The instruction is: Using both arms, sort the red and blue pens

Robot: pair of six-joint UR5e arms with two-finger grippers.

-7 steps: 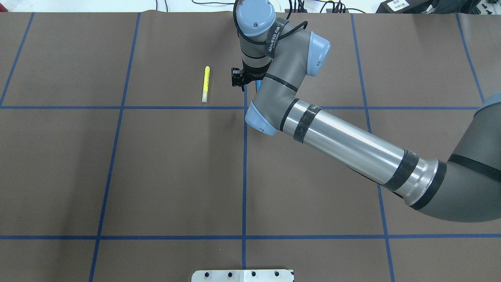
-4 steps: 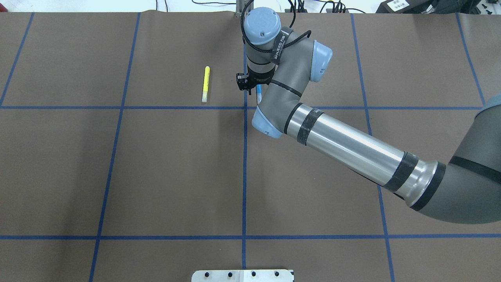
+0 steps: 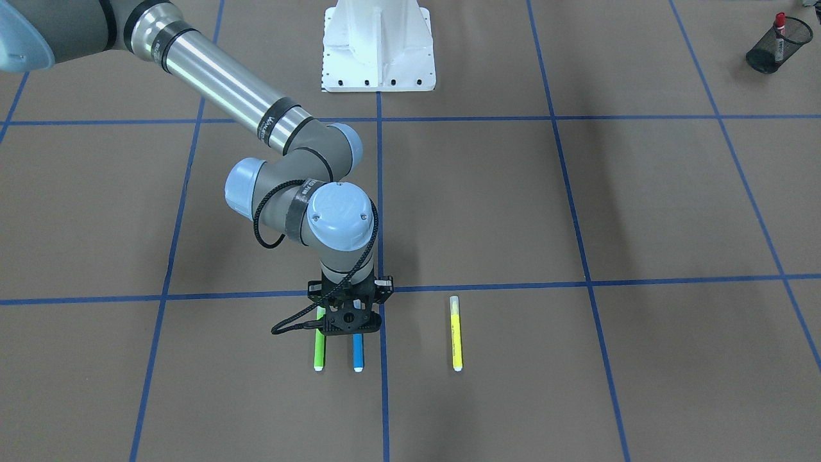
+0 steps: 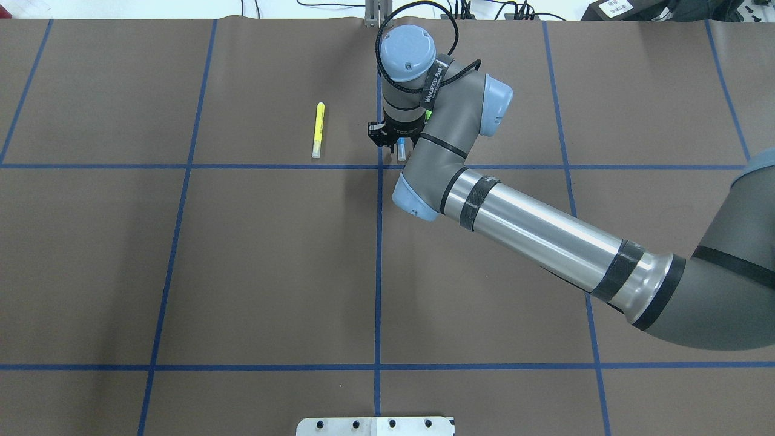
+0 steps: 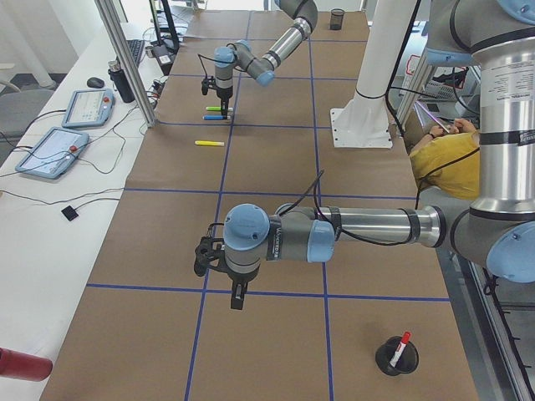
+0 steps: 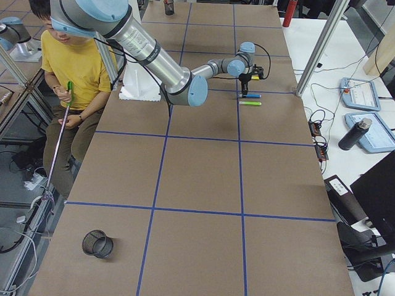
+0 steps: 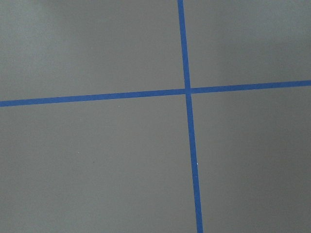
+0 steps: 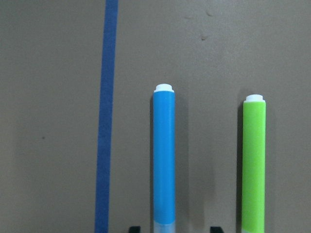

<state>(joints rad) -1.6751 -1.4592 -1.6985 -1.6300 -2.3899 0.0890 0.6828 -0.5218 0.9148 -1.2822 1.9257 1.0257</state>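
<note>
The sky-blue pen (image 8: 164, 160) lies flat on the brown mat, white tip pointing away from the robot; it also shows in the front view (image 3: 358, 354). My right gripper (image 8: 173, 228) hangs low over the pen's capped end, open, one fingertip on each side with gaps between. From overhead, the right gripper (image 4: 392, 140) hides most of the blue pen (image 4: 401, 149). The red-capped marker (image 3: 779, 24) stands in a black mesh cup (image 3: 763, 61). My left gripper (image 5: 236, 294) shows only in the exterior left view, high above the mat, so I cannot tell whether it is open or closed.
A lime-green pen (image 8: 254, 165) lies parallel to the blue one, close on the robot's right side of it. A yellow pen (image 4: 318, 130) lies further to the robot's left. Another black mesh cup (image 6: 97, 243) stands at the table's right end. The white pedestal (image 3: 378, 45) sits at the robot's edge.
The right wrist has shifted slightly right and toward the robot and come down over the blue pen. The pens have not moved.
</note>
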